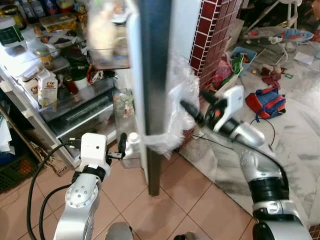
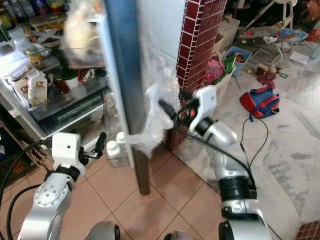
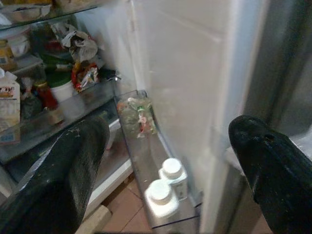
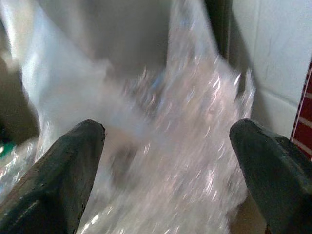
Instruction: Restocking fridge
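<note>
The open fridge door (image 1: pixel 155 75) stands edge-on in front of me. A crumpled clear plastic film (image 1: pixel 177 110) hangs on its outer side. My right gripper (image 1: pixel 194 100) is open right at that film, whose plastic lies between and just ahead of the fingers (image 4: pixel 53 165). My left gripper (image 3: pixel 168 156) is open and low on the inner side of the door. It points at the clear bottom door shelf (image 3: pixel 139 146), where two white-capped bottles (image 3: pixel 165 190) stand. The fridge shelves (image 1: pixel 75 105) to the left hold a milk carton (image 1: pixel 47 87), jars and several containers.
A red-tiled wall (image 1: pixel 212 30) rises just right of the door. On the marble floor beyond it lie a blue-and-red bag (image 1: pixel 265 102), a blue bin (image 1: pixel 242 57) and scattered items. Black cables (image 1: pixel 37 180) loop by my left arm.
</note>
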`<state>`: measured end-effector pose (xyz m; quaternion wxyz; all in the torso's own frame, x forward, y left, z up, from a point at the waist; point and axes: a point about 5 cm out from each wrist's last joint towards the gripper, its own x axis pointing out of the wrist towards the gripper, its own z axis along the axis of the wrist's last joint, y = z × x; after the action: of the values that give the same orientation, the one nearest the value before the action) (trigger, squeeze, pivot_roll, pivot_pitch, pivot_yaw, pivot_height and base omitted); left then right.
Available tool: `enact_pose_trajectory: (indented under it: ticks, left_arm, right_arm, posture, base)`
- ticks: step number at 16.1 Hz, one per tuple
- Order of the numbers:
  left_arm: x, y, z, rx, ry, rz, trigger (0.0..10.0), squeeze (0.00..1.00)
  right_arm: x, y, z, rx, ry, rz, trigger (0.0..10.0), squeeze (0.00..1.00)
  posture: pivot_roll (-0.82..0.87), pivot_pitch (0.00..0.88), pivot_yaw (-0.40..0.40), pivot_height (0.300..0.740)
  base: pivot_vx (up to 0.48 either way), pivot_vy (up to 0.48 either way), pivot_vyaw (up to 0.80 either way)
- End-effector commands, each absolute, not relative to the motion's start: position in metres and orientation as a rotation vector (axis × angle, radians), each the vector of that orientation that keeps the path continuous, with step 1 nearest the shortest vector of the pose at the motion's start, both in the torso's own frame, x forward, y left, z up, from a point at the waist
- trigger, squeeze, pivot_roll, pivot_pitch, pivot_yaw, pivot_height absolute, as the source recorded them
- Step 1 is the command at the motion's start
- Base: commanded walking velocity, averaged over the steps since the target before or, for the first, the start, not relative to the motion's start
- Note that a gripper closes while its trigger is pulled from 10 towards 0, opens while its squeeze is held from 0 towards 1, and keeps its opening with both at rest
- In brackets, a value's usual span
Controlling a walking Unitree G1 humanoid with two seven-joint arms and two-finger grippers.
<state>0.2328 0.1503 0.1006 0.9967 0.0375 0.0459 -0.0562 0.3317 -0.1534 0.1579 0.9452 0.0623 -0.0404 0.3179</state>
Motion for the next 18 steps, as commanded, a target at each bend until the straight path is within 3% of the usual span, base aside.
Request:
enact_pose_trajectory:
  ticks: [1, 5, 11, 18]
  left_arm:
    - [0.234, 0.151, 0.101, 0.082, 0.088, -0.113, 10.0, 0.0]
    - [0.237, 0.149, 0.102, 0.086, 0.075, -0.114, 10.0, 0.0]
    - [0.239, 0.146, 0.104, 0.089, 0.054, -0.133, 10.0, 0.0]
    - [0.236, 0.141, 0.1, 0.075, 0.065, -0.136, 10.0, 0.0]
  right_arm:
    - [0.336, -0.158, 0.172, 0.124, -0.13, 0.619, 10.0, 0.0]
    - [0.356, -0.197, 0.182, -0.006, -0.168, 0.286, 10.0, 0.0]
    - [0.353, -0.216, 0.169, -0.135, -0.148, 0.123, 10.0, 0.0]
    - [0.308, -0.182, 0.12, -0.083, -0.071, 0.128, 10.0, 0.0]
  posture:
    - [0.14, 0.0, -0.005, 0.74]
    - [0.14, 0.0, -0.012, 0.74]
    - [0.13, 0.0, -0.011, 0.74]
    - [0.11, 0.0, -0.024, 0.74]
  base:
    - [0.0, 0.0, 0.0]
    - [0.0, 0.0, 0.0]
    - [0.0, 0.0, 0.0]
    - [0.0, 0.0, 0.0]
